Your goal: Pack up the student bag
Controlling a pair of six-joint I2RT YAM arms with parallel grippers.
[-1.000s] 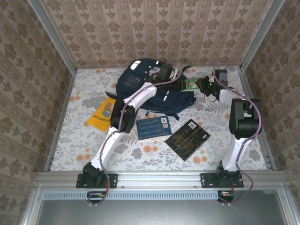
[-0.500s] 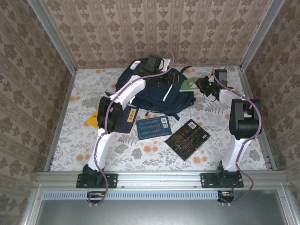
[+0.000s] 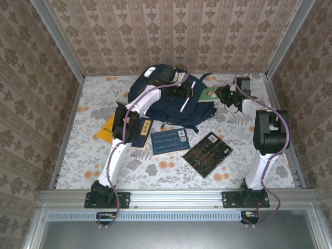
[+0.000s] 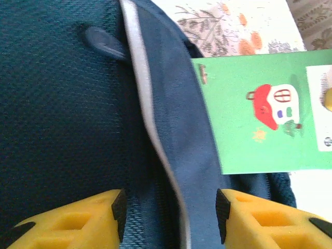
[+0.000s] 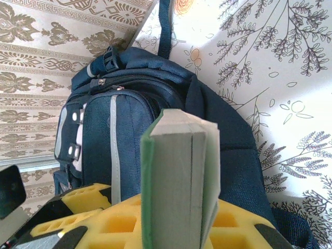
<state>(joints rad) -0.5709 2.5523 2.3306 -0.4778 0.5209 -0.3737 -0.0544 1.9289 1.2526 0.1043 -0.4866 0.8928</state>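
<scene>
The student bag lay at the far middle of the table. Just right of the bag, the held book sat between the fingers of the right gripper, its left end reaching over the bag's right edge. The left gripper hung above the bag's right half, a seam of the bag running between its fingers. Directly in front of the bag lay the middle book. The small book lay just in front of the bag's left part, and the leftmost book lay further left; the left arm partly hid both. The rightmost book lay to the bag's front right, well apart from it.
</scene>
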